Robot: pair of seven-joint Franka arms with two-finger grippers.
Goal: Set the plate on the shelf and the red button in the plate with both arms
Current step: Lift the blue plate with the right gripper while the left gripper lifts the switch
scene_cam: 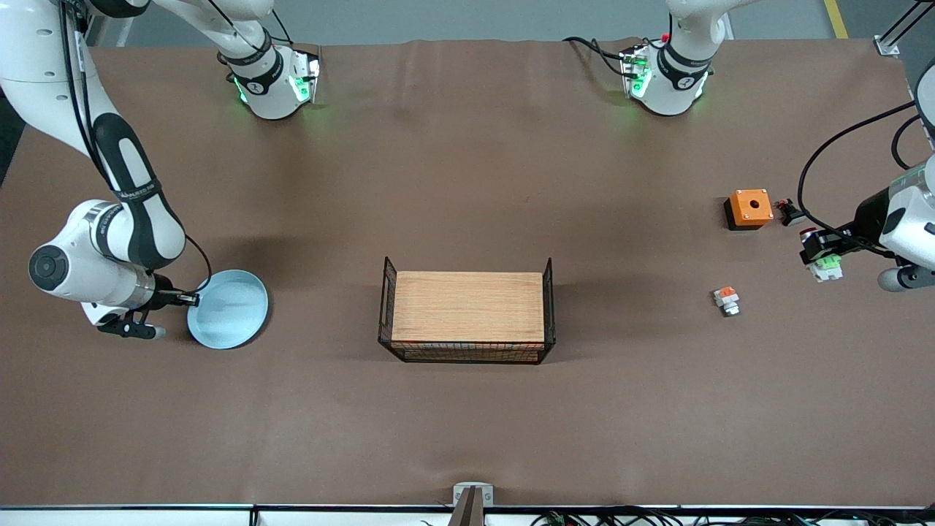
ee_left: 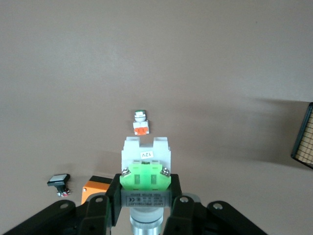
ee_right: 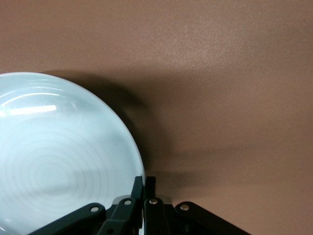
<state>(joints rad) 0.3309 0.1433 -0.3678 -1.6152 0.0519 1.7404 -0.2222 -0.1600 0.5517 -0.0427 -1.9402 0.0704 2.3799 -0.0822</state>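
Two grips are set. My left gripper (ee_left: 139, 198) clamps the red button (ee_left: 145, 164) by its green block, lifted above the tabletop (scene_cam: 467, 183) edge at the left arm's end. My right gripper (ee_right: 145, 188) pinches the plate (ee_right: 58, 156) rim near its end edge, ready to lift toward the crate (scene_cam: 467, 310).

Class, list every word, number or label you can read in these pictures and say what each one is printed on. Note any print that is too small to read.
"12V": on a small white tag on the white body of the red button, held in the shut left gripper.
Grey label strip on the same part, below its green block: lines of print, too small to read.
Right arm's black wrist band: pale lettering, too small to read.
Plate, pinched at its rim by the right gripper: no text.
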